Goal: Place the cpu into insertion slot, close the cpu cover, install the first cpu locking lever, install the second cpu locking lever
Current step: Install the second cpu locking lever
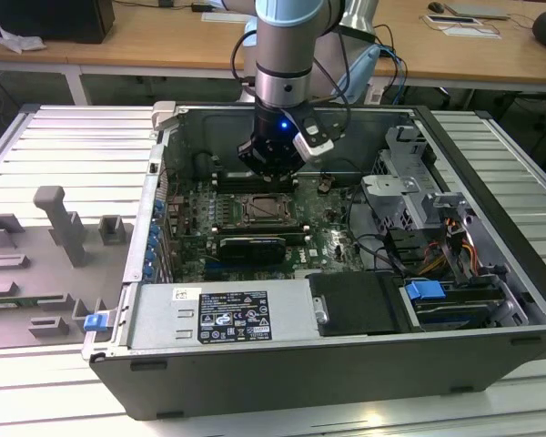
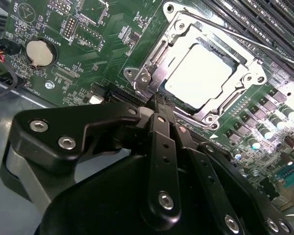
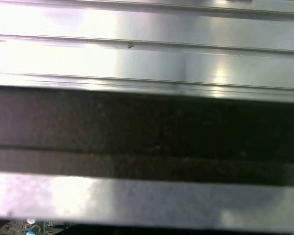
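Cpu [image 2: 198, 73] sits flat in the insertion slot [image 2: 233, 95] on the green board, with the cpu cover [image 2: 186, 36] shut down around it like a shiny frame. Just beside the slot's corner is the black gripper [image 2: 159, 100], its two fingers pressed together and holding nothing. In the exterior view the gripper [image 1: 271, 171] hangs inside the open computer case [image 1: 255, 364], right above the slot [image 1: 262, 209].

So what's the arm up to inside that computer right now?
Gripper shut, tips at the socket's edge. Chip seated, metal cover closed over it. Nothing in the way.
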`<state>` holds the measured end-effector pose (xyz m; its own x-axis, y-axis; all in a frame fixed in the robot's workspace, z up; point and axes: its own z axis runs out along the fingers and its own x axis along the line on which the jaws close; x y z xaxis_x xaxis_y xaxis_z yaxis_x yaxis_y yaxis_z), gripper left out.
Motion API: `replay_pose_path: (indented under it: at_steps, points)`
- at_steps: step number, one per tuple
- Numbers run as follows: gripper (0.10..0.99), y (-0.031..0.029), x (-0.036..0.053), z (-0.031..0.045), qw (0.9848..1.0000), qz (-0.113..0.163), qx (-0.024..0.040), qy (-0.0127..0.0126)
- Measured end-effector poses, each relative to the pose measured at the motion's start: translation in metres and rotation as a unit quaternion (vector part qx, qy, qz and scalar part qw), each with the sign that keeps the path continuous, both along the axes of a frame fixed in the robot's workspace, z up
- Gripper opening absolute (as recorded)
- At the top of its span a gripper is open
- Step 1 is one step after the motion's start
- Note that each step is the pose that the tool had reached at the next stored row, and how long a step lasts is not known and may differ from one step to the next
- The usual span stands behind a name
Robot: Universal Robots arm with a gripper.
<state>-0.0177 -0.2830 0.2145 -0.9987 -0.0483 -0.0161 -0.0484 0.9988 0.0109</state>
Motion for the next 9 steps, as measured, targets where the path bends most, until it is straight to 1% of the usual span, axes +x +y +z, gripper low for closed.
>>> replay_pose_path:
  at_steps: [3,9]
  points:
    - [0.106,-0.0008,0.0,0.0,1.0,0.0,0.0,0.0]
    - [0.106,-0.0045,0.0,0.0,1.0,0.0,0.0,0.0]
